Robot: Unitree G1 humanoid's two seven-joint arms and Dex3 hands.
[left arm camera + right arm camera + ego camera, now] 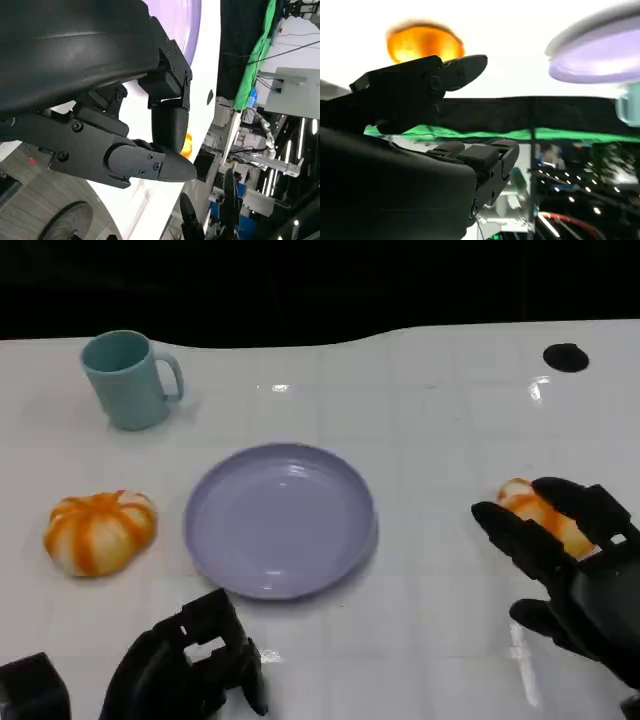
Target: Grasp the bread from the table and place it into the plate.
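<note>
A small orange and white bread [538,512] lies on the white table at the right, a short way from the lilac plate [215,540] in the middle. My right hand [575,570] hovers by the bread with its fingers spread, the thumb toward the near edge and the other fingers nearer the bread. The bread still rests on the table. In the right wrist view the bread [425,42] shows just past a fingertip of that hand [420,140]. My left hand [190,660] sits at the near edge in front of the plate, fingers curled in and holding nothing.
An orange-striped pumpkin-shaped item [100,532] lies left of the plate. A teal mug [128,380] stands at the back left. A black disc [566,357] is on the table at the back right. The table's far edge meets a black backdrop.
</note>
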